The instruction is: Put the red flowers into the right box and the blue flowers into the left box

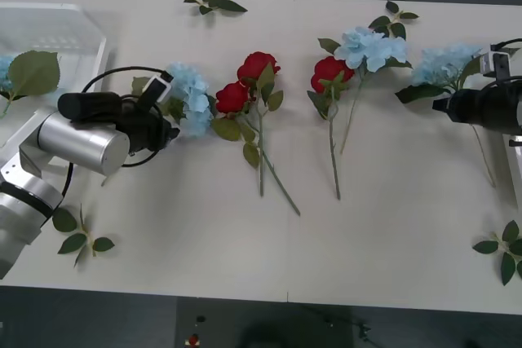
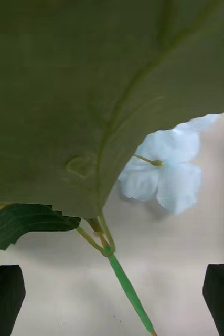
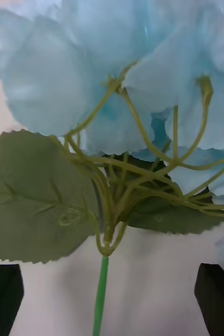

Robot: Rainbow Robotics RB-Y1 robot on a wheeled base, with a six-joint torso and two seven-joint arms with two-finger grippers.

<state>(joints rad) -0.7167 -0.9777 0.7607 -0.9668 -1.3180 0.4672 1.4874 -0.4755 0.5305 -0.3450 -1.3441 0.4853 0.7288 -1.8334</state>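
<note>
Left gripper, black fingers spread wide, straddles a pale blue fabric flower's green stem on the white desk; right gripper, equally wide, straddles another blue flower.

Leaf sprigs — white table

We saw a smooth matt white table, blue flowers of thin cloth-like petals on glossy plastic stems, matt veined leaves, a brushed-metal arm, and a translucent plastic box.
</note>
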